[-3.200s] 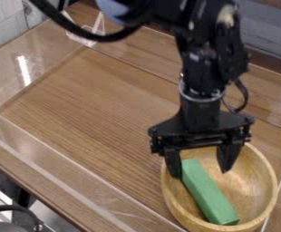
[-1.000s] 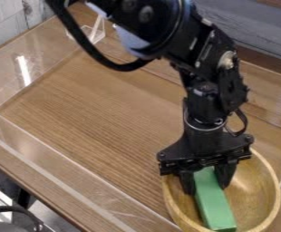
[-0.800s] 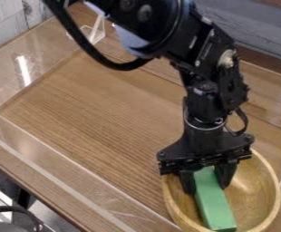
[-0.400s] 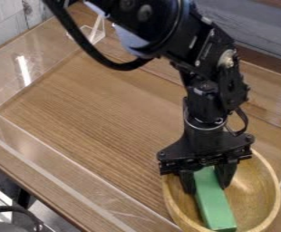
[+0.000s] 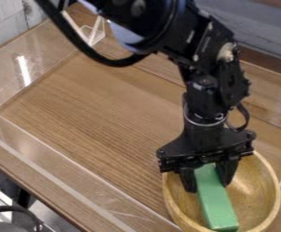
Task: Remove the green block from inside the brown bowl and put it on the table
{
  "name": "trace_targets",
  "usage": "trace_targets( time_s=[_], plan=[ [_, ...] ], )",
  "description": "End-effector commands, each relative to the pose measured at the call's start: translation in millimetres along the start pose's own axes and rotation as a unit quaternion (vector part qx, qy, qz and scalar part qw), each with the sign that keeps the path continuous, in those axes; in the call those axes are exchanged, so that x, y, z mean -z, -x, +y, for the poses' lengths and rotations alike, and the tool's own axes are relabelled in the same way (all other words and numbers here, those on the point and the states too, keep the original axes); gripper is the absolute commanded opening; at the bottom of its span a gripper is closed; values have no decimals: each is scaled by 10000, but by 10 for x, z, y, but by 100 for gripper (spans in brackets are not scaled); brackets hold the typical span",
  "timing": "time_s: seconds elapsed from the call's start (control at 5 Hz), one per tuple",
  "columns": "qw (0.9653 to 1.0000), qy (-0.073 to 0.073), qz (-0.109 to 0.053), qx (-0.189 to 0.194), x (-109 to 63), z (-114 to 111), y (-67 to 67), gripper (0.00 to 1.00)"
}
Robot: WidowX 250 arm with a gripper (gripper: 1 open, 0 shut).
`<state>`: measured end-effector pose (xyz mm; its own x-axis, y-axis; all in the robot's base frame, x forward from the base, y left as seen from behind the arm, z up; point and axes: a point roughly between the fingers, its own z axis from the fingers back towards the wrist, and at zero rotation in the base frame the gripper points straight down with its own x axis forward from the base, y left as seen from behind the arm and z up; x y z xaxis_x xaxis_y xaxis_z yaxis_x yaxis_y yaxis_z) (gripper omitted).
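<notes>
Arm colour: mostly glossy black, with rounded bulky housings.
Wrist: slim black column, a thin black cable looped beside it.
Black two-fingered pincer (image 5: pixel 208 180): wide crossbar, two dark tapering fingers.
Upper section: pale blue patch.

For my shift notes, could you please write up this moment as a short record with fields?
claw: pointing down into the bowl, closed on the upper end of the green block
green block: inside the bowl, lying lengthwise, its near end by the front rim
brown bowl: on the table, near the right front corner
table: wood grain, edged by clear walls
task state: block not yet out of the bowl
</notes>
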<state>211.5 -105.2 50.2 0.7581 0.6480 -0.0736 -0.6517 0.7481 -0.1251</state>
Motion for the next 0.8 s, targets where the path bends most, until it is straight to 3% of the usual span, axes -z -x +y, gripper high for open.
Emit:
trace_targets(
  time_s=[0.0, 0.6],
  plan=[
    [9995, 274, -177, -10, -213, -84, -62, 0],
    [9987, 330, -248, -298, -437, 51, -140, 0]
  ],
)
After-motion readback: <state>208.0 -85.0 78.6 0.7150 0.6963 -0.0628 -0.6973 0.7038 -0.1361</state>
